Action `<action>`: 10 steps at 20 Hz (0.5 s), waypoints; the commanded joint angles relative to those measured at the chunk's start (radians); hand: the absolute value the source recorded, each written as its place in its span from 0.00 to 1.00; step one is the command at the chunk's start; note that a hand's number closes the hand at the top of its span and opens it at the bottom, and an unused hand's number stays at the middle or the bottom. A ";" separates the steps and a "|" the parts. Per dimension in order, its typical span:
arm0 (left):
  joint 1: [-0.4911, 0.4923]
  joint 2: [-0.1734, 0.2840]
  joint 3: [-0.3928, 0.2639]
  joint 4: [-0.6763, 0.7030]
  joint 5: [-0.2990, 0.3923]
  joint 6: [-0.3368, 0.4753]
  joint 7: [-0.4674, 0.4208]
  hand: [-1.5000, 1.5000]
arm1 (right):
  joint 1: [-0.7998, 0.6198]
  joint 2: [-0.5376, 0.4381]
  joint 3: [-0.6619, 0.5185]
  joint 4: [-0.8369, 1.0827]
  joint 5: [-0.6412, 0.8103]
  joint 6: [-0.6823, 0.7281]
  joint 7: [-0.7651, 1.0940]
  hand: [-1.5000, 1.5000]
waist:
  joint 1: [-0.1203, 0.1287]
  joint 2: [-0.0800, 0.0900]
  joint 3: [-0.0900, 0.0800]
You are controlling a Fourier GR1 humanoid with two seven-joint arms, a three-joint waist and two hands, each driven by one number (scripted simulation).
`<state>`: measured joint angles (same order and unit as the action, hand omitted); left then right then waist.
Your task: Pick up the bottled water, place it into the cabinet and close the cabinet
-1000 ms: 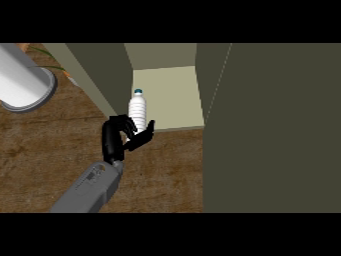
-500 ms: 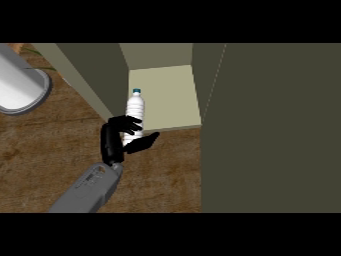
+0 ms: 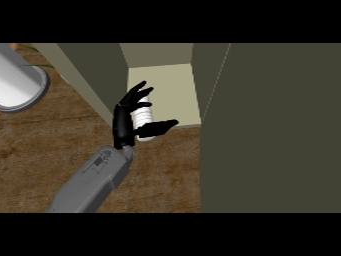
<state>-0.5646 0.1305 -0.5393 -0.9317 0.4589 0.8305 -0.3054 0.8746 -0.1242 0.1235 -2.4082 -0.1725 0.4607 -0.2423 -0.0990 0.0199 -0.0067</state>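
The left hand [image 3: 129, 122] is open at the bottled water [image 3: 143, 120], seemingly at the cabinet [image 3: 169, 90] opening.

counter [image 3: 25, 150]: I see brown wood, mottled grain, matt; rough-looking
cabinet [image 3: 284, 125]: flat olive-grey panels, matt, smooth; I read the inner shelf as paler cream, equally dull
bottled water [image 3: 142, 119]: white, ribbed, plastic-looking; slight sheen
left hand [image 3: 125, 122]: black, matt, like hard plastic
forearm [image 3: 92, 182]: grey, smooth casing, faint gloss
cylinder [image 3: 7, 77]: pale grey-white, smooth, softly shiny
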 commanded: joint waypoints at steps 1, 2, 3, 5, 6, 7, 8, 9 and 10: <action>-0.241 0.019 0.091 -0.017 0.032 -0.136 -0.024 0.00 | -0.005 -0.005 -0.003 -0.034 -0.041 -0.002 0.024 0.00 | 0.013 -0.002 0.003; -0.274 -0.004 0.102 0.030 0.024 -0.135 -0.049 0.00 | 0.005 -0.004 0.001 -0.018 -0.027 0.007 0.010 0.00 | 0.013 -0.004 0.004; -0.307 0.008 0.129 0.061 0.040 -0.180 -0.046 0.00 | 0.011 0.010 0.000 -0.055 -0.043 -0.023 0.045 0.00 | 0.027 -0.003 0.004; -0.297 -0.016 0.159 0.133 0.044 -0.244 -0.129 0.00 | 0.033 0.009 -0.018 -0.062 -0.062 -0.012 0.025 0.00 | 0.045 -0.009 0.005; -0.335 -0.033 0.166 0.171 0.045 -0.258 -0.119 0.00 | 0.011 -0.001 -0.039 -0.098 -0.100 -0.036 0.081 0.00 | 0.052 -0.006 0.005; -0.303 -0.080 0.161 0.153 0.042 -0.240 -0.139 0.00 | 0.084 0.010 -0.017 -0.110 -0.068 -0.019 0.054 0.00 | 0.057 -0.015 0.006; -0.337 -0.051 0.196 0.192 0.046 -0.268 -0.161 0.00 | 0.082 0.006 -0.007 -0.134 -0.075 -0.017 0.066 0.00 | 0.056 -0.013 0.005; -0.280 -0.084 0.188 0.190 0.043 -0.291 -0.207 0.00 | 0.075 0.013 -0.018 -0.116 -0.071 -0.022 0.054 0.00 | 0.066 -0.015 0.006; -0.316 -0.111 0.211 0.221 0.039 -0.274 -0.226 0.00 | 0.034 0.015 -0.017 -0.081 -0.065 -0.028 0.063 0.00 | 0.069 -0.014 0.006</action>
<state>-0.8461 0.0722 -0.3758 -0.7780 0.4974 0.5971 -0.4547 0.9030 -0.1119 0.1135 -2.4191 -0.1831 0.4463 -0.2281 -0.0487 0.0093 -0.0017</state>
